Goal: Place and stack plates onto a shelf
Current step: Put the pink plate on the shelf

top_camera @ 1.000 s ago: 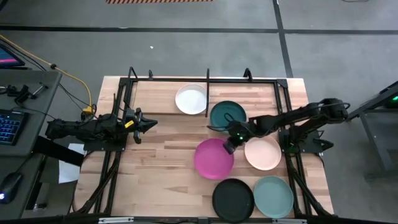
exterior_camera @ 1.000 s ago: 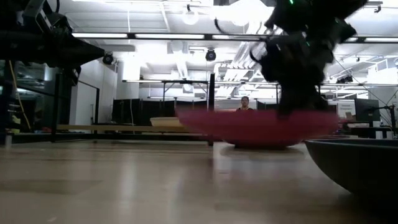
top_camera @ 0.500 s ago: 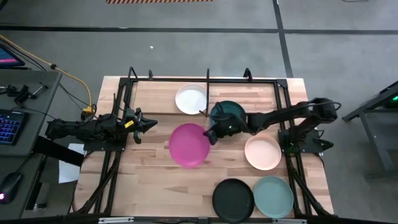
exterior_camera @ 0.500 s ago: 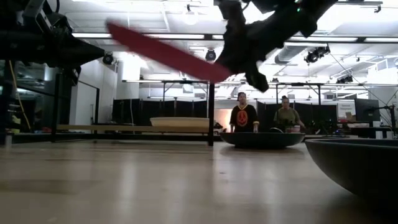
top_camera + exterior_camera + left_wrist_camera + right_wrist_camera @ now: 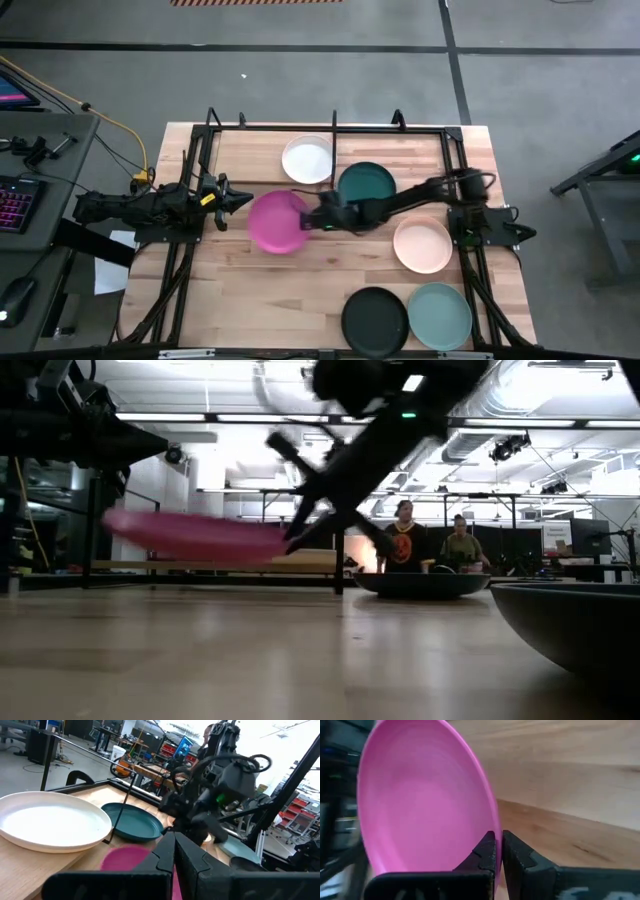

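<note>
Step in hand: carrying the magenta plate (image 5: 277,221) to the shelf (image 5: 334,127). Right gripper (image 5: 310,221) is clamped on the plate's rim, fingers nearly together with only the rim between them, as the right wrist view shows. Plate hangs clear of the desk (image 5: 250,300) in the low view, roughly level, left of the shelf's central divider bar and just in front of the white plate (image 5: 307,159).

White plate sits in the shelf's left bay, dark teal plate (image 5: 366,184) in the right bay, the white one on the raised shelf board, the teal one on the desk. Peach plate (image 5: 421,246), black plate (image 5: 375,320) and grey-green plate (image 5: 439,315) wait near the front right, well apart from the shelf.

Left gripper (image 5: 240,199) is parked at the desk's left edge, just beside the magenta plate; fingers look pressed together, holding nothing.

Next move, my read: shift the magenta plate back and left until beside the white one, keep it level, lower until it rests, then release. Risks: rim clipping the divider bar or an upright post, or landing on the white plate's edge and sliding.
</note>
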Tool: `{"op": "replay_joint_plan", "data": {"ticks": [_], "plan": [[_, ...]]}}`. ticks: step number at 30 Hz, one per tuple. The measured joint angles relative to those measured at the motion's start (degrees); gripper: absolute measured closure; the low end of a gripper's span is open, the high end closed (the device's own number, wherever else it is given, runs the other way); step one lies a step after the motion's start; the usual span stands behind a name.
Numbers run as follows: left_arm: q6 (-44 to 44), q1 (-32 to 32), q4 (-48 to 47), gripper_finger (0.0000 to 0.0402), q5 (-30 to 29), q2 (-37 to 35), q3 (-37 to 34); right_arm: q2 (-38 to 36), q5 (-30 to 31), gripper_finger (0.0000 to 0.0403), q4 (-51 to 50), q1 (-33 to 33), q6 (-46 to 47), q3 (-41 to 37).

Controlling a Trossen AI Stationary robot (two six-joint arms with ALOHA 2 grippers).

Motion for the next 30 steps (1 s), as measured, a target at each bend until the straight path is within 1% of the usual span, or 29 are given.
{"op": "replay_joint_plan", "data": {"ticks": [3, 5, 10, 14, 18, 22, 25, 30], "plan": [[0.0, 0.0, 0.0, 0.0401, 0.0, 0.0, 0.0, 5.9, 0.6, 0.0403, -12.9, -0.8, 2.5, 11.0], [0.0, 0.0, 0.0, 0.0401, 0.0, 0.0, 0.0, 9.4, 2.5, 0.0403, -18.2, -1.2, 5.0, 17.3], [0.0, 0.0, 0.0, 0.0401, 0.0, 0.0, 0.0, 16.2, 3.8, 0.0403, -19.9, -3.1, 6.0, 31.0], [0.0, 0.0, 0.0, 0.0401, 0.0, 0.0, 0.0, 20.8, 5.4, 0.0403, -22.7, -5.0, 6.4, 38.7], [0.0, 0.0, -0.1, 0.0401, 0.0, 0.0, 0.0, 23.7, 7.5, 0.0403, -23.6, -8.1, 9.9, 43.9], [0.0, 0.0, 0.0, 0.0401, 0.0, 0.0, 0.0, 25.7, 8.4, 0.0403, -23.6, -11.0, 12.0, 47.2], [0.0, 0.0, 0.0, 0.0401, 0.0, 0.0, 0.0, 26.1, 6.9, 0.0403, -23.1, -12.5, 12.5, 48.6], [0.0, 0.0, 0.0, 0.0401, 0.0, 0.0, 0.0, 26.1, 3.3, 0.0402, -20.0, -14.3, 12.5, 48.8]]}}
